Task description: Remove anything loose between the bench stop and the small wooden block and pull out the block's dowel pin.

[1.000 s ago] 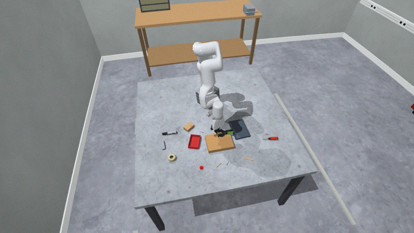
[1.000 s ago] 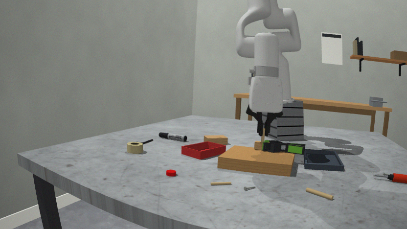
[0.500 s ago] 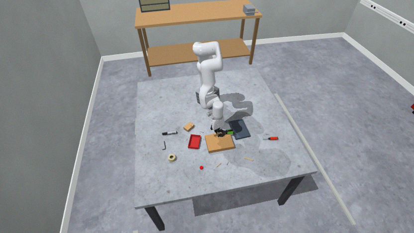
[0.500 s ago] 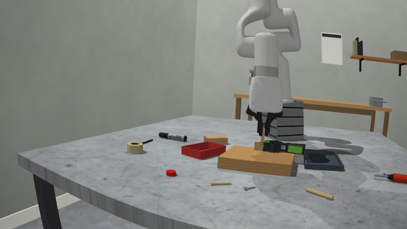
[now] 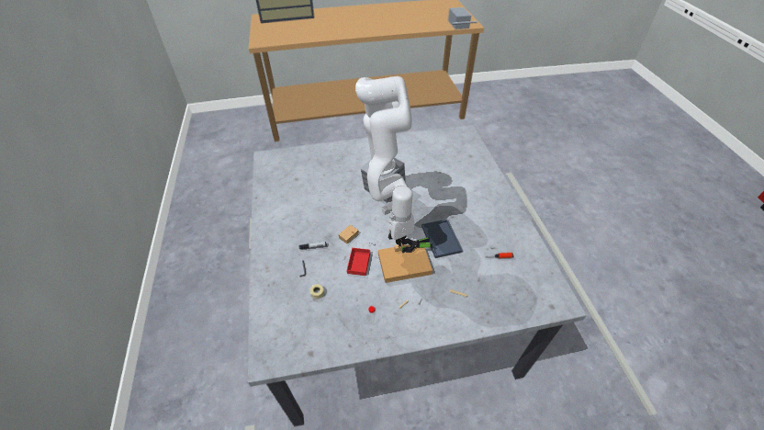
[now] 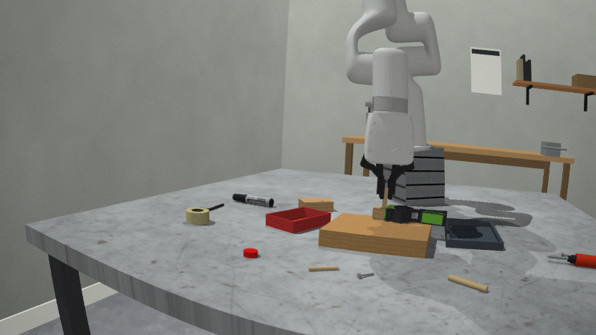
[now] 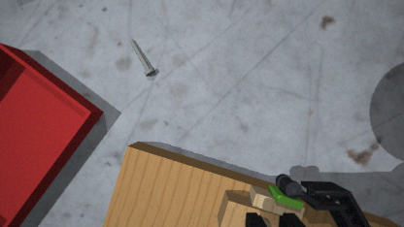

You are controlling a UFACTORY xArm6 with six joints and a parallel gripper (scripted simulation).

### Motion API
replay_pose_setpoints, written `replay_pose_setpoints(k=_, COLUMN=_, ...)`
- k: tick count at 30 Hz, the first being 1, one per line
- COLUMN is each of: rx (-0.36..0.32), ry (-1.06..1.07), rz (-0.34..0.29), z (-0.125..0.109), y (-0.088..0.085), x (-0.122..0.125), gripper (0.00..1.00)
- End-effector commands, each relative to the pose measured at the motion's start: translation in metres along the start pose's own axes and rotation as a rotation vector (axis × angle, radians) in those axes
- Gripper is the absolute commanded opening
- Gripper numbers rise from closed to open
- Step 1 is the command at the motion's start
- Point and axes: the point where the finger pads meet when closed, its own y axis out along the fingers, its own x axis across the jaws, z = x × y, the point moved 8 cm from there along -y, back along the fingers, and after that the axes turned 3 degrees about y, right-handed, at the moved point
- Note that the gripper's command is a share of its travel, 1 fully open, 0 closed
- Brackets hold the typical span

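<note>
My gripper (image 6: 385,189) points straight down over the far edge of the wooden bench board (image 6: 375,234) and is shut on the thin dowel pin (image 6: 385,198). The pin stands upright and its lower end meets the top of the small wooden block (image 6: 378,212). I cannot tell how deep the pin sits in the hole. The block lies flat on the board. The black and green spring clamp (image 6: 412,215) lies against the block's right side. In the wrist view the block (image 7: 243,206) and the clamp (image 7: 316,196) show at the bottom edge. The stop is hidden.
A red tray (image 6: 298,218) stands left of the board and a dark grey tray (image 6: 473,234) right of it. Two loose dowels (image 6: 323,268) (image 6: 467,283), a screw (image 6: 364,275) and a red cap (image 6: 250,252) lie in front. Another screw (image 7: 144,58) lies behind the board.
</note>
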Motion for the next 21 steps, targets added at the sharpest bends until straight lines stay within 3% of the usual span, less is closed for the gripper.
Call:
replay_pose_setpoints(k=1, rx=-0.003, ry=0.01, rz=0.001, z=-0.001, y=-0.0008, x=-0.0002, gripper=0.0)
replay_pose_setpoints(k=21, rx=-0.003, ry=0.046, rz=0.001, z=-0.001, y=-0.0009, x=-0.0002, gripper=0.0)
